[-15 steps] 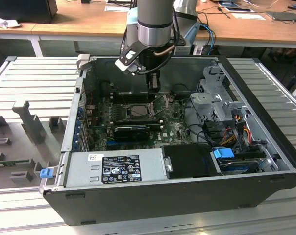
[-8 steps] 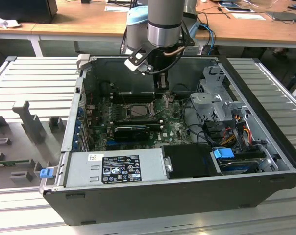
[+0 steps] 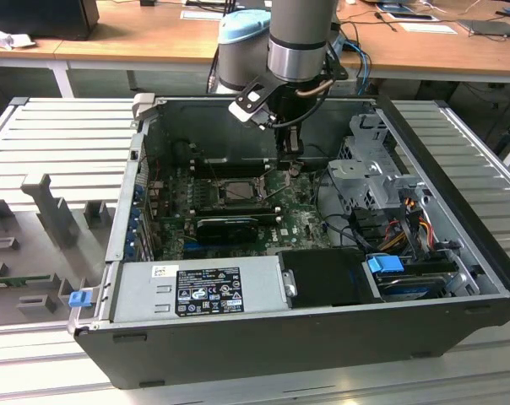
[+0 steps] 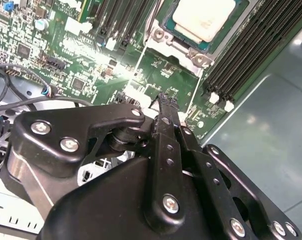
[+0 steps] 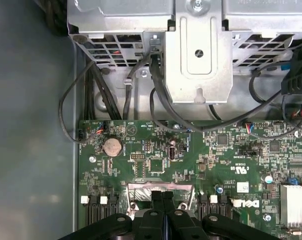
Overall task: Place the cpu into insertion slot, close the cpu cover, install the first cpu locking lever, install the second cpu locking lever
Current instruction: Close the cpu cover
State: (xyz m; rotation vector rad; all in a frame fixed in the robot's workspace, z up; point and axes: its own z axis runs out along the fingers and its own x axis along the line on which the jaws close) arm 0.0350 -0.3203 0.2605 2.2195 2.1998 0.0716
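While the robot arm hangs inside an open computer case [image 3: 458,278], its two black fingers [image 4: 163,125] are pressed flat together with nothing between them. Their tips hover just above the green motherboard [image 5: 191,150], right beside the socket [image 3: 238,191]. The cpu [image 4: 203,17] — a pale square chip — sits in that socket, and the cover [image 4: 177,46] stands open beside it. Judging by this, the work stands at closing the cpu cover. Catching the cover's edge calls for exact tip placement — a slip could scrape the board beside the socket.
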